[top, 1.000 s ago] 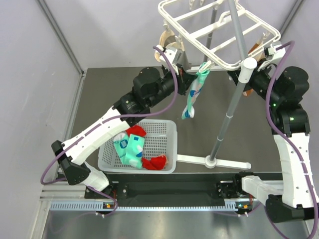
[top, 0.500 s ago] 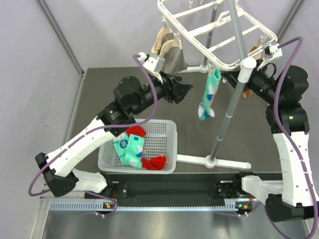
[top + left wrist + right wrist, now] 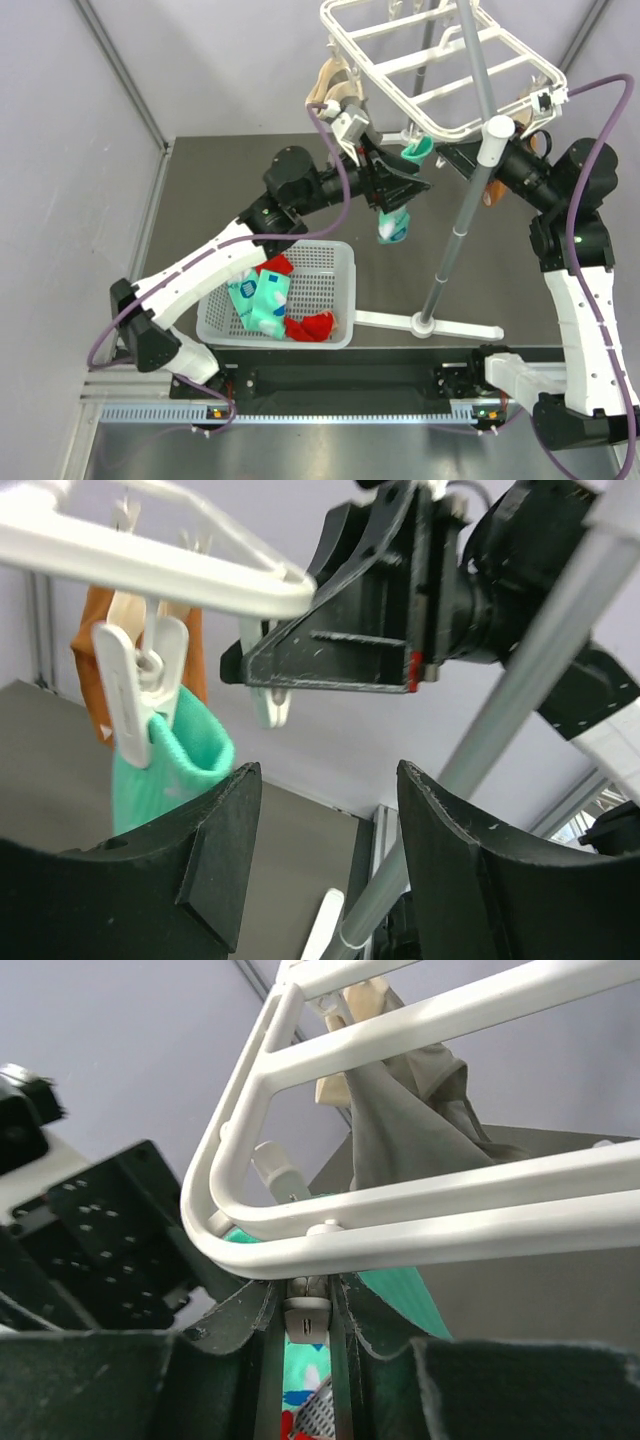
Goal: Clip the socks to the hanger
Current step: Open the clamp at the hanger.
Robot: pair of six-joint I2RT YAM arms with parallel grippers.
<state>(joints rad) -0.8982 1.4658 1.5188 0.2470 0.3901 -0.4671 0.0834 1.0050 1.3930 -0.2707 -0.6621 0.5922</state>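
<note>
Item: mint-green fabric sock (image 3: 395, 222), centre of top view, hanging under white plastic rectangular hanger (image 3: 450, 1225).
Left gripper (image 3: 325, 780): fingers released, empty, beside sock.
Right gripper (image 3: 306, 1300): clenched on white clip (image 3: 307, 1325).
Handling: back left arm away without brushing sock.

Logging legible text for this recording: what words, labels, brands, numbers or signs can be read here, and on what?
None readable in any view.
Mint-green sock in the basket: blue and white patches, too small to tell any lettering.
Hanger and the clip in the right pincer: plain white, no marking.
</note>
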